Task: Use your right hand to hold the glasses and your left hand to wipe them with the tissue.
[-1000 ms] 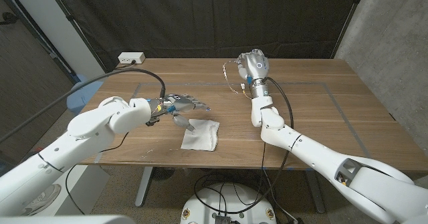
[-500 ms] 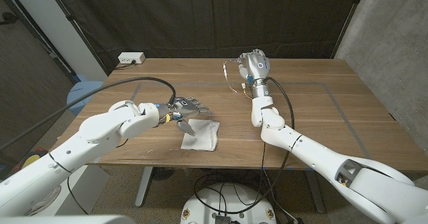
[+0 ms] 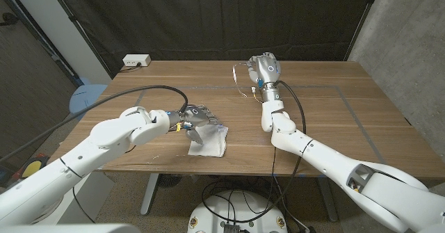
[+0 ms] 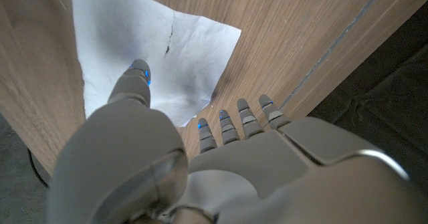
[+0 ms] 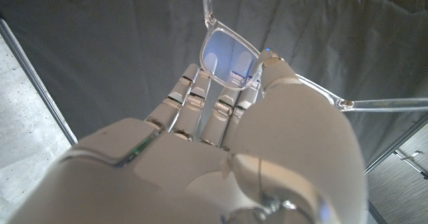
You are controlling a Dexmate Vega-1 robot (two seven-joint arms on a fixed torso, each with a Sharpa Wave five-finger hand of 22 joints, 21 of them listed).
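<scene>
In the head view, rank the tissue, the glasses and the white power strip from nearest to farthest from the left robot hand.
1. The tissue: right at the left robot hand, on the table's near side, under its fingertips.
2. The glasses: across the table to the right, held up by the right robot hand.
3. The white power strip: at the table's far left corner. Its gap is wider than the glasses'; the ranking is clear.

White tissue point(image 3: 209, 141) on a brown wood-grain table point(image 3: 327, 115). Clear-framed glasses point(image 5: 231, 62) in a grey and white right hand point(image 3: 264, 67). Left hand point(image 3: 192, 115) grey with blue lights. Black curtain point(image 3: 208, 17) behind; white power strip point(image 3: 136, 60).
</scene>
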